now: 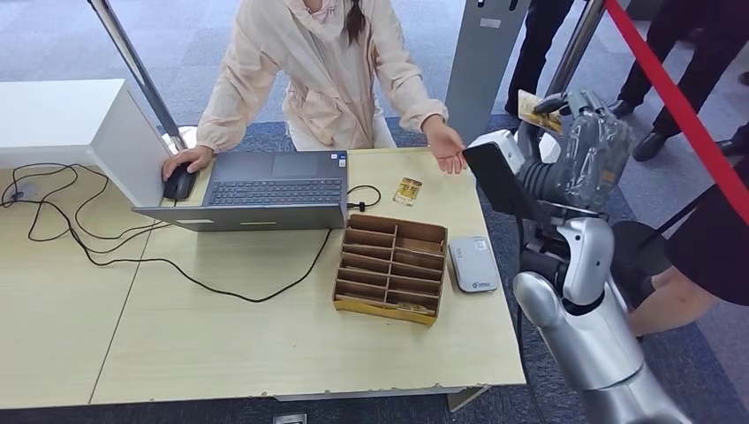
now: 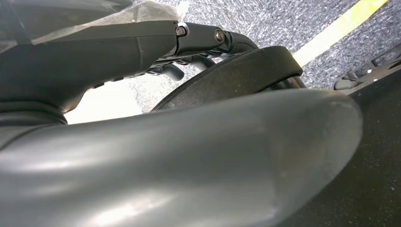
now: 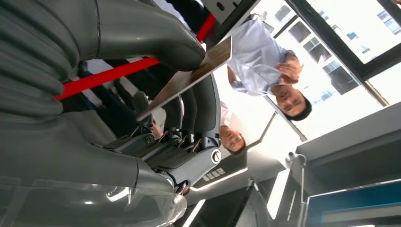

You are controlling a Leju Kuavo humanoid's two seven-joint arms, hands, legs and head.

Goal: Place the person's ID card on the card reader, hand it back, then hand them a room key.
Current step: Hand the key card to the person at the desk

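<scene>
My right hand (image 1: pixel 590 146) is raised beyond the table's right edge and pinches a tan card (image 1: pixel 537 109) by its edge. In the right wrist view the card (image 3: pixel 189 78) sits between the thumb and the dark fingers (image 3: pixel 198 109). The person's open hand (image 1: pixel 450 146) lies palm up at the table's far right corner, a little left of the held card. A white card reader (image 1: pixel 472 263) lies flat near the right edge. A second gold card (image 1: pixel 407 190) lies on the table beside the laptop. My left hand (image 2: pixel 189 42) appears close up, its fingers hard to read.
A brown compartment box (image 1: pixel 390 265) holding a yellow card (image 1: pixel 412 307) stands left of the reader. An open laptop (image 1: pixel 265 190), a mouse (image 1: pixel 179 184) under the person's other hand and black cables (image 1: pixel 106 256) occupy the left. A red barrier (image 1: pixel 680 106) and bystanders are at right.
</scene>
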